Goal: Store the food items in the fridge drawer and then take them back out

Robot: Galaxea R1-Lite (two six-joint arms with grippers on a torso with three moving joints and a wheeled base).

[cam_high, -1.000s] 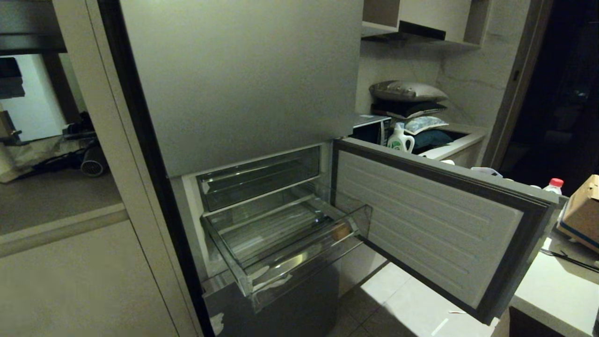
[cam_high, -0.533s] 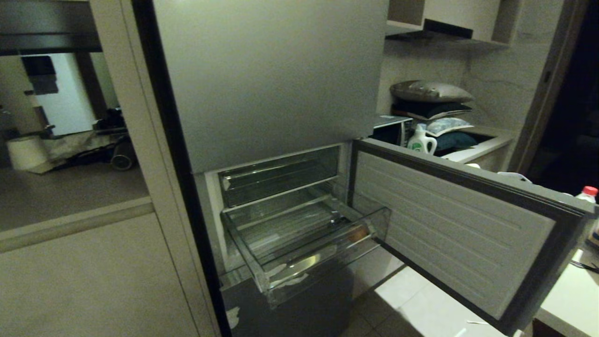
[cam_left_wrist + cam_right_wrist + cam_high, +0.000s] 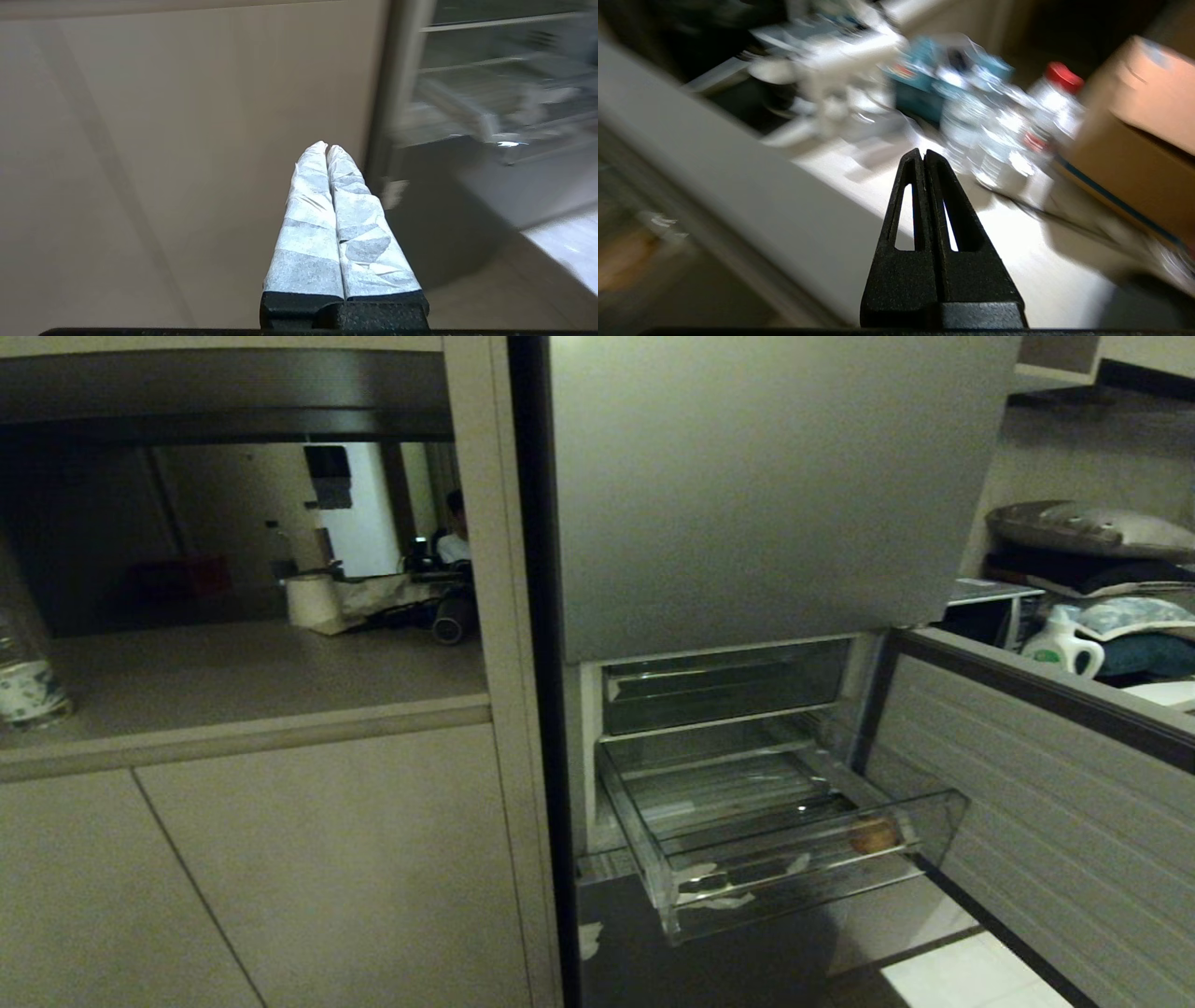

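The fridge drawer is a clear plastic bin, pulled out of the open lower compartment, with white tape scraps at its front corner. A small tan-brown food item lies inside it at the front right end. Neither arm shows in the head view. My left gripper, its fingers wrapped in white tape, is shut and empty in front of a beige cabinet panel, with the drawer blurred off to one side. My right gripper is shut and empty over a white counter.
The open fridge door stands to the right of the drawer. On the left is a counter niche with a water bottle and a paper roll. Near my right gripper stand water bottles and a cardboard box.
The whole head view has swung left, so the fridge and drawer now sit on the right of the picture. That is the camera moving. The drawer and the tan item stay as they were.
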